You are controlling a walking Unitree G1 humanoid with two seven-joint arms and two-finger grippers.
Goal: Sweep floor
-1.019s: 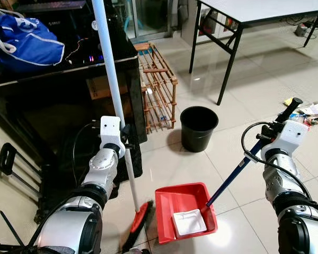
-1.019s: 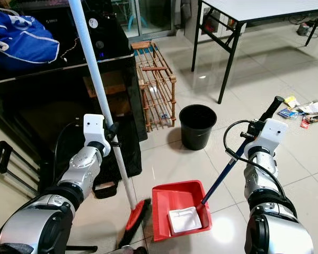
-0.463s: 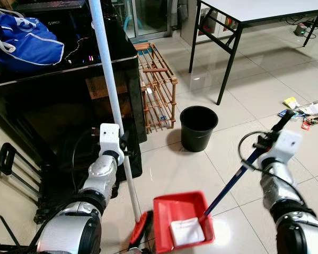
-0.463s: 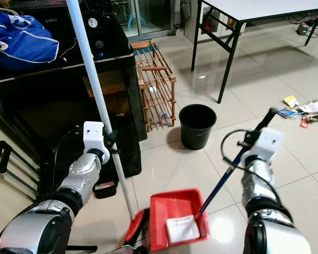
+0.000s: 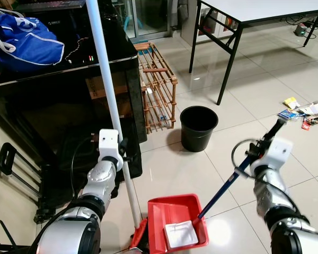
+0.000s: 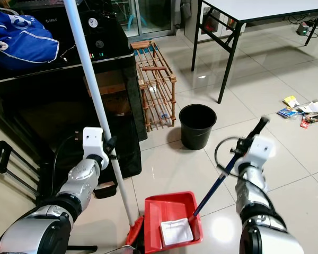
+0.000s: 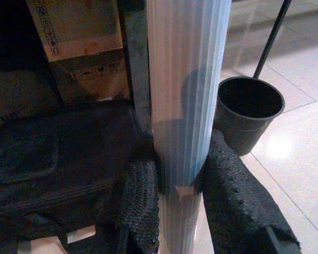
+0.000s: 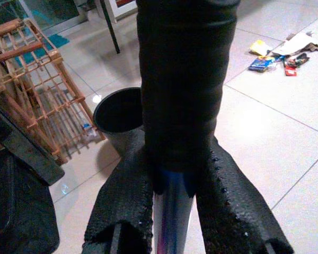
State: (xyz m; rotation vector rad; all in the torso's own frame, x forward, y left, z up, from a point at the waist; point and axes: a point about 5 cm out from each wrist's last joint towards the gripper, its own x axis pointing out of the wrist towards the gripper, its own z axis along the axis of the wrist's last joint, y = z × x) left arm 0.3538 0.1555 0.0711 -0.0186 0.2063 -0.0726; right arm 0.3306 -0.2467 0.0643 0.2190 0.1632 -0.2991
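Clamping left fingers [image 7: 140, 203] grip the broom [image 5: 107, 90], right fingers [image 8: 222, 196] the dustpan [image 5: 176, 226] handle.

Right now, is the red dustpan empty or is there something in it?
Not empty. The red dustpan rests on the floor tiles with a shallow white tray inside it, near its back wall.

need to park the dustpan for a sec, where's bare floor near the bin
Bare tiles lie between the black bin and the red dustpan, and right of the bin under the table. Crowded: litter far right, wooden rack left of the bin.
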